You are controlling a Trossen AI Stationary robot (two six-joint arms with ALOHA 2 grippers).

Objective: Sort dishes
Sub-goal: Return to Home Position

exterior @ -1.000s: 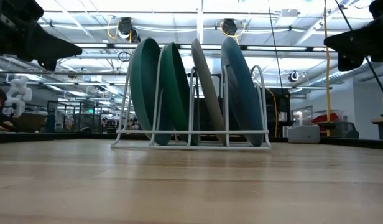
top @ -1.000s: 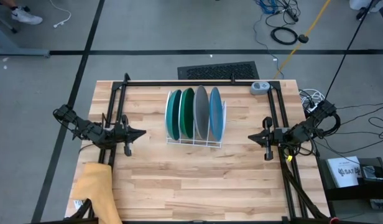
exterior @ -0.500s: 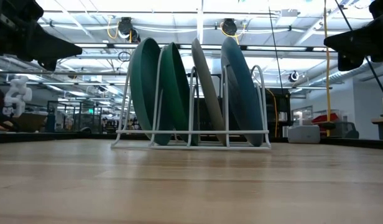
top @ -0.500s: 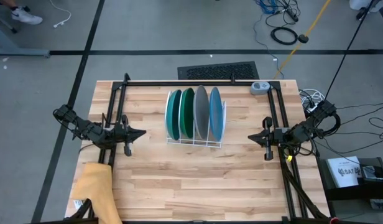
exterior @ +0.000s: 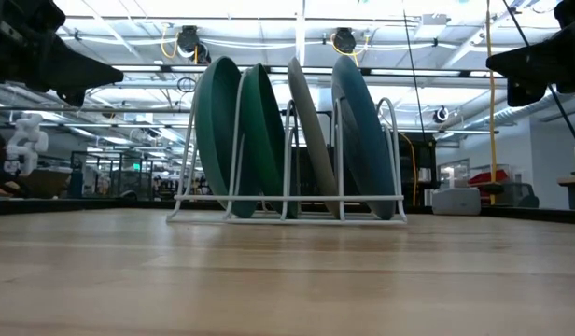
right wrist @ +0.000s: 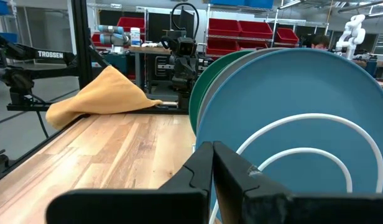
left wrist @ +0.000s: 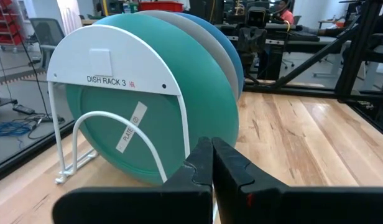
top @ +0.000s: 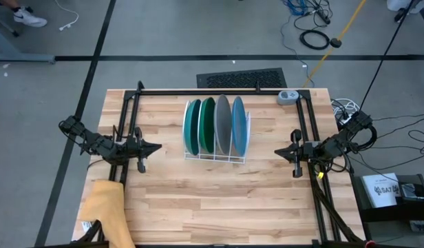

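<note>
White rack (top: 213,158), table (top: 198,200) ctr, holds teal plate (top: 192,127), dk green plate (top: 207,125), grey plate (top: 222,124), blue plate (top: 238,127) on edge, L-R. Left gripper (top: 155,147), right gripper (top: 279,152) flank it, fingers pressed together, empty.

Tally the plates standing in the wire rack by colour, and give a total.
teal plate: 1
dark green plate: 1
grey plate: 1
blue plate: 1
Total: 4, all on edge in the white rack.

Left gripper (top: 155,147) and right gripper (top: 280,152) hang raised at opposite sides, arms drawn back, pointing inward, each with fingers pressed together.
</note>
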